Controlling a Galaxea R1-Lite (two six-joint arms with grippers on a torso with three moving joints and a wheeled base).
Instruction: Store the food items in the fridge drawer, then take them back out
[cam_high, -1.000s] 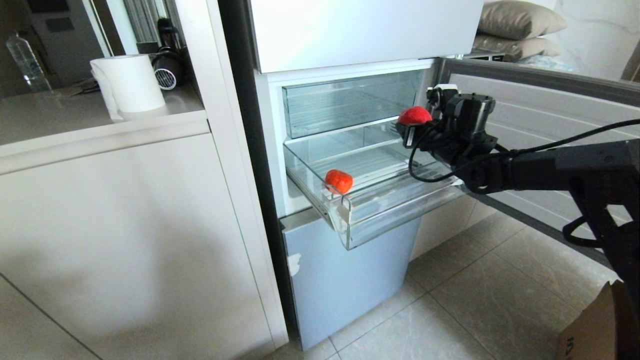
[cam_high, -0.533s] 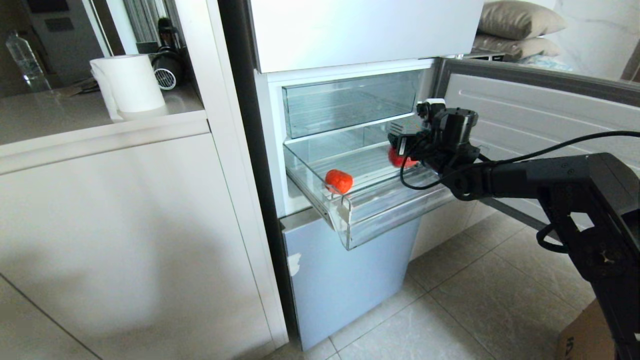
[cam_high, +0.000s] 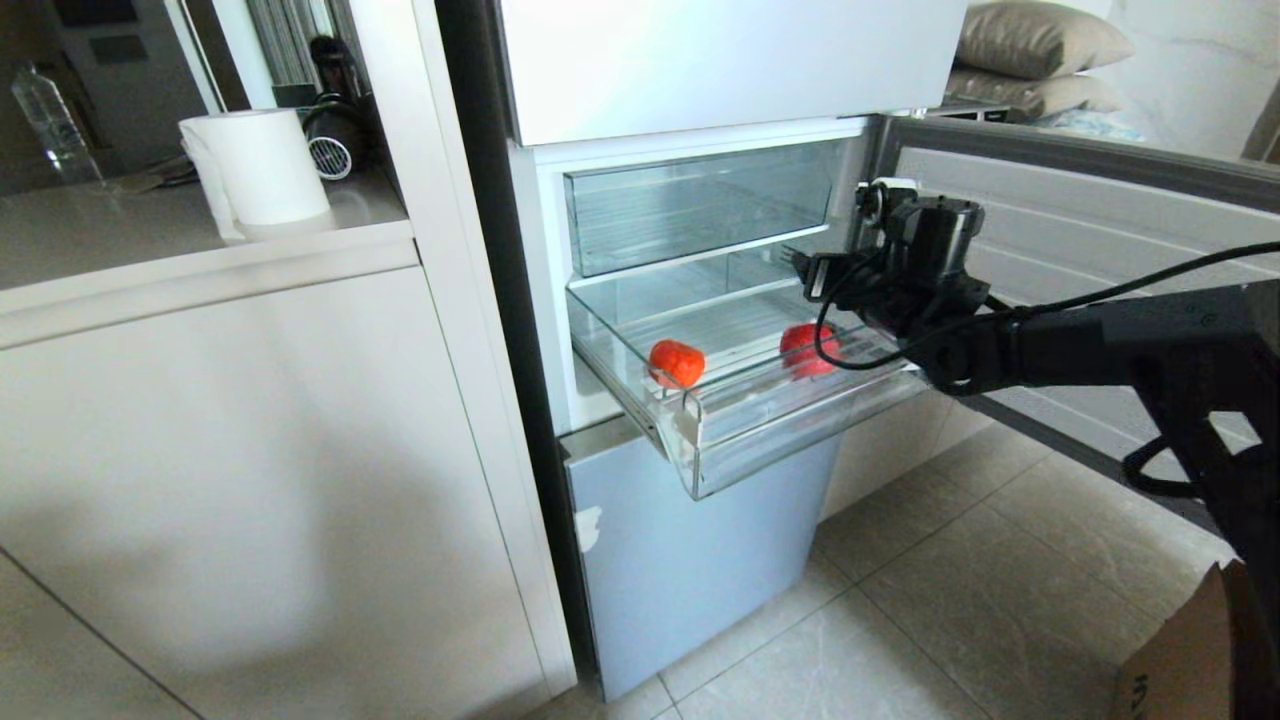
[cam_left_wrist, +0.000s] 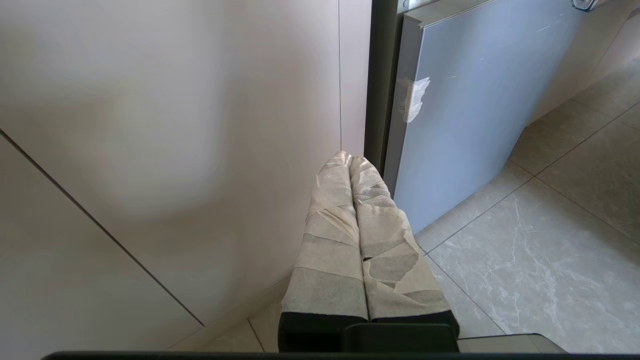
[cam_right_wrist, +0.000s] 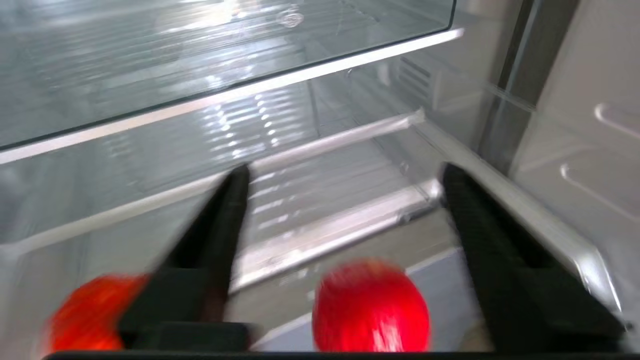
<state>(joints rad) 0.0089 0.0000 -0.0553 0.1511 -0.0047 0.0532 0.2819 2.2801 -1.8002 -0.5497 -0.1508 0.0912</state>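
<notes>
The clear fridge drawer is pulled out. Two red food items lie on its ribbed floor, one near the front left corner and one to the right. My right gripper hovers just above the right item, open and holding nothing. In the right wrist view its black fingers stand wide apart, with that red item below them and the other item off to the side. My left gripper is parked low beside the white cabinet, its taped fingers pressed together.
A clear flat-fronted bin sits directly above the drawer. The open fridge door stands behind my arm. The pale blue lower door is below the drawer. A paper roll is on the counter and a cardboard box on the floor.
My right gripper carried a red item down into the drawer, let it go, and has risen a little. That item now lies on the drawer floor.
</notes>
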